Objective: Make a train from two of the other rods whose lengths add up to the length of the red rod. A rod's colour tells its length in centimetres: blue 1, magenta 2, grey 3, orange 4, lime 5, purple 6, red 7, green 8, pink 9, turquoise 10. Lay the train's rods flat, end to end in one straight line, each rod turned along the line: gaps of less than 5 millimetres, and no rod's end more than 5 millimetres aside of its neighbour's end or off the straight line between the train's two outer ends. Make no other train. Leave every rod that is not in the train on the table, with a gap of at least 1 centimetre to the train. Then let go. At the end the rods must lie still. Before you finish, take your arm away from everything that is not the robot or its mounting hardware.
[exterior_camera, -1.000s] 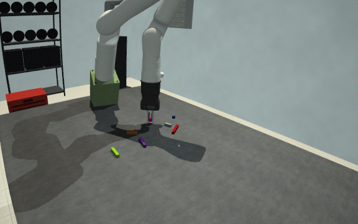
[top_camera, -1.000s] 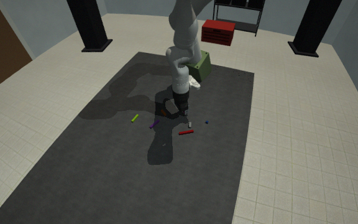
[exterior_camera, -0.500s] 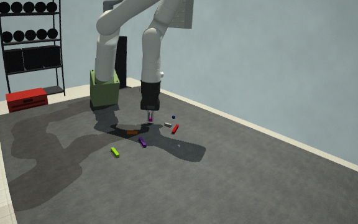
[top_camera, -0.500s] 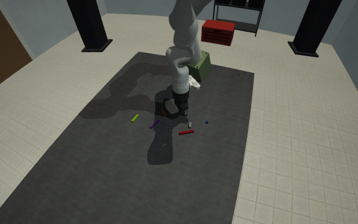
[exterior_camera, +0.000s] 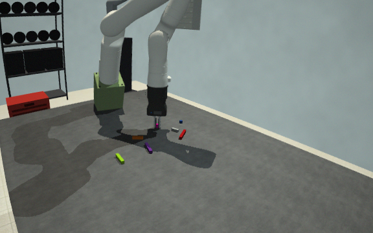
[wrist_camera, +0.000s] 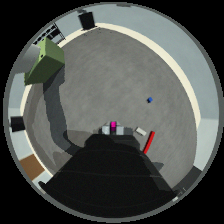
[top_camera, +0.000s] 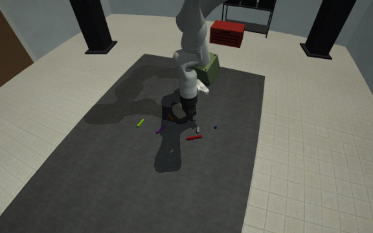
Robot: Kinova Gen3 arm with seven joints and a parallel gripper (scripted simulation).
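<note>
The tool (exterior_camera: 157, 125) is pinched shut on the magenta rod (exterior_camera: 157, 124); the rod hangs between the narrow jaws just above the dark worktop (exterior_camera: 238, 181), its pink end showing below the fingertips in the exterior view and dead centre in the wrist view; the top view hides it behind the wrist.

By my judgement the rod will handle as a small, stiff, light block — nothing to crush, little weight to fight; being so short, though, it could twist in the grip or topple when set down, so a hold across its middle on the two long faces seems safest, with a release only once it lies flat.

Its likely partner is the lime rod (exterior_camera: 120, 158), which lies well apart, toward the worktop edge nearer the tiled floor; the purple rod (exterior_camera: 148, 147) and the orange rod (exterior_camera: 137, 137) lie between the two; the grey rod (exterior_camera: 175, 129), the red rod (exterior_camera: 182, 134) and the blue rod (exterior_camera: 180, 122) sit on the wall side of the tool, the grey one just beside the red.

The arm (exterior_camera: 157, 65) rises from the green pedestal (exterior_camera: 109, 95) near the far edge, arches over and comes down with its forearm close to vertical — wrist straight, black tool body pointing squarely at the worktop.
</note>
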